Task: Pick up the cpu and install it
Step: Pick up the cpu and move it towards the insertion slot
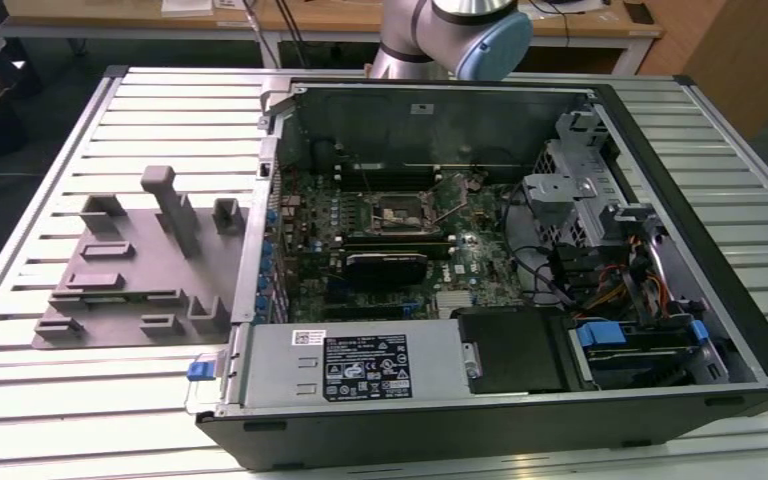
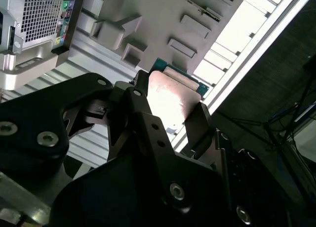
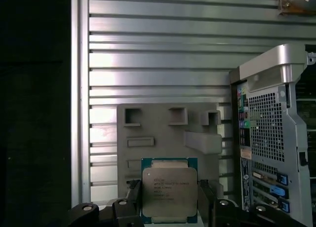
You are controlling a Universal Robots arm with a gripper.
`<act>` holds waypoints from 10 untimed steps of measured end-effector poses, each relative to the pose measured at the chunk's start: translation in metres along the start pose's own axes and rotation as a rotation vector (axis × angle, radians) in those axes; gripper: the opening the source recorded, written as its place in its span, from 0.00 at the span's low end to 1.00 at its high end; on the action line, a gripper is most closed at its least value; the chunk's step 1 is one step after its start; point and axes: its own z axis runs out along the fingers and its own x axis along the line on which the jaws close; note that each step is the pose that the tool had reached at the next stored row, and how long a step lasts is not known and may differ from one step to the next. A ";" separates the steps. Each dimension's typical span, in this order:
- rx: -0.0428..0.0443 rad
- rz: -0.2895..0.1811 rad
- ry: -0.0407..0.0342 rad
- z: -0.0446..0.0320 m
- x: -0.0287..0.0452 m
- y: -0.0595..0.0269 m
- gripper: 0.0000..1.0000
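Gripping the cpu (image 3: pixel 169 190) by two opposite edges, the gripper (image 3: pixel 170 200) has its fingers (image 3: pixel 135 197) closed narrow on the chip, one black finger per side, w/ the metal lid facing the camera in the first wrist view. The second wrist view gives the same hold at an angle, w/ a strip of green rim showing past the lid. Progress as I read it: pick-up part done, install part not. The chip looks to hang in the air over the near edge of the grey fixture tray (image 3: pixel 168 133) on the slatted worktop (image 3: pixel 158 54), beside the rear panel of the PC case (image 3: pixel 266 133). That puts it outside the case and well apart from the CPU socket (image 1: pixel 404 212) on the motherboard (image 1: pixel 311 215) in the exterior view. Hard to make out: whether the socket's frame is open or shut, and whether it's empty (too dark & small). Hidden: the cpu's underside and contacts, plus the spots where the fingers meet its edges. The chip sits well above the height of the tray. The arm (image 1: pixel 438 30) is cut off at the exterior view's upper edge.
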 end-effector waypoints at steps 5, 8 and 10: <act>-0.0013 0.000 -0.0048 -0.0111 -0.0014 0.0009 0.54; -0.0017 0.000 -0.0065 -0.0163 -0.0020 0.0013 0.54; -0.0018 0.000 -0.0068 -0.0164 -0.0021 0.0014 0.54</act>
